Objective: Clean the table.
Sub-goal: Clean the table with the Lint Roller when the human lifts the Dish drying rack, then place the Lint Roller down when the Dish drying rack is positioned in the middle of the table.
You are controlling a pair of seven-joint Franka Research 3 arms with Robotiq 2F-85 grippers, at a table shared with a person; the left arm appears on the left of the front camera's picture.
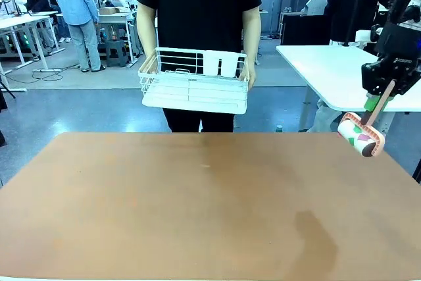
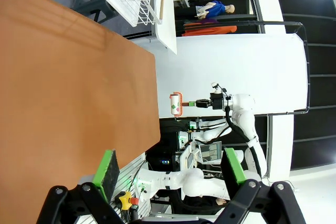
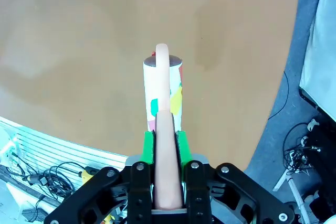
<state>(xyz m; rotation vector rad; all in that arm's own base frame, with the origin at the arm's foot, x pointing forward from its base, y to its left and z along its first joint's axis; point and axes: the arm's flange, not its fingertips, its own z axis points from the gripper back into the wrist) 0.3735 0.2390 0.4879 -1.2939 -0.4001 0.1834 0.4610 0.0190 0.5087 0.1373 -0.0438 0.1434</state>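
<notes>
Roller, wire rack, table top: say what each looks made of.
Roller: a paper-like roll with coloured patches, on a smooth pinkish handle, probably plastic. Wire rack: thin white-coated rods, likely metal, over a white tray, perhaps plastic. Table: matte reddish-brown top, even and grainless, so laminate or painted board seems likelier than bare wood.

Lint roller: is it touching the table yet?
Apart. The left wrist view shows a clear gap between the lint roller and the table edge.
</notes>
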